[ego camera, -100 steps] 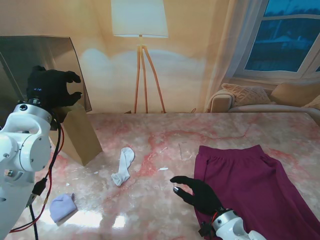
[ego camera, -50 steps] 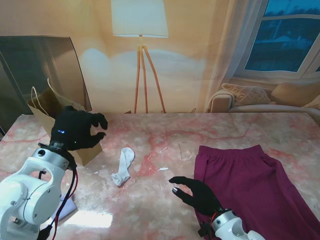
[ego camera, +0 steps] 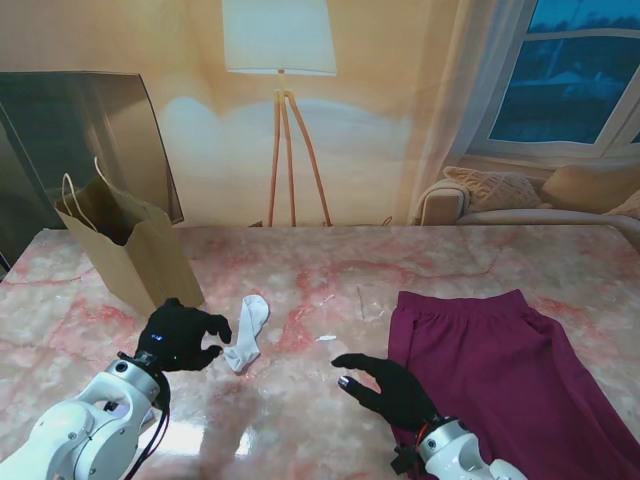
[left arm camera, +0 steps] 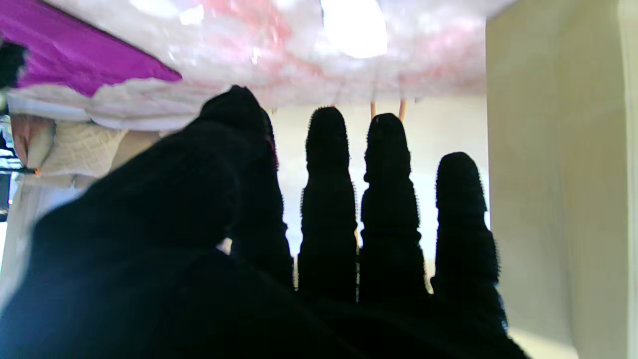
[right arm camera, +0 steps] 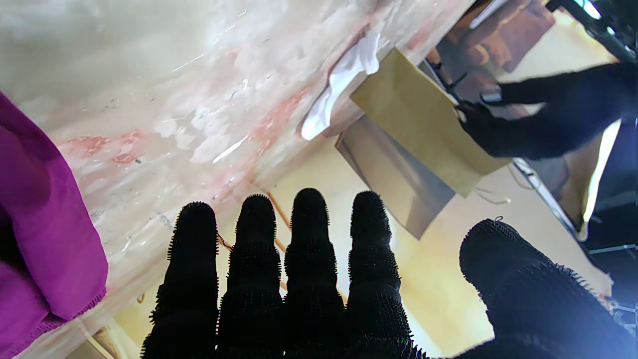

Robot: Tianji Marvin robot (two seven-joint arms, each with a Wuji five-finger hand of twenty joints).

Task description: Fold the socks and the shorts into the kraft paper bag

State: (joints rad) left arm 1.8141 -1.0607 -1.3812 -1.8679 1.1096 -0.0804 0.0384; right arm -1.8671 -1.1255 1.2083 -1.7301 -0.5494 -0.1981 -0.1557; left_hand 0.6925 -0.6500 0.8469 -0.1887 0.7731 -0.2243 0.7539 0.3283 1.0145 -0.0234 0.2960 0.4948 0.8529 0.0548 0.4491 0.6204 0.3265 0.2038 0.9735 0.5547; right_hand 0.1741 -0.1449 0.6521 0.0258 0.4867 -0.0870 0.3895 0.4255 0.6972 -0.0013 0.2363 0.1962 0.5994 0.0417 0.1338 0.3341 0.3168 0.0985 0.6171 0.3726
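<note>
The kraft paper bag (ego camera: 135, 250) is stood upright at the far left of the marble table (ego camera: 330, 265) with its mouth open and its handles raised, a placement that is judged to leave it ready to take folded items from above; nothing can be seen inside it from the stand view. The white sock (ego camera: 246, 332) is laid out long and loose between the bag and the shorts (ego camera: 500, 370), unfolded; the magenta shorts are spread flat on the right half of the table, apparently so that they can be folded in place. No fold has been made yet, so the task is judged to be at its start.

The left hand (ego camera: 183, 335) is held low over the table just to the left of the sock, fingers (left arm camera: 326, 199) apart and lightly curled toward it; nothing is held, and whether the fingertips touch the cloth cannot be told. The bag is found just beyond this hand, farther from me. The right hand (ego camera: 385, 385) is kept open with fingers (right arm camera: 309, 249) extended and empty, at the near left edge of the shorts; the sock lies well apart to its left, across bare marble.
</note>
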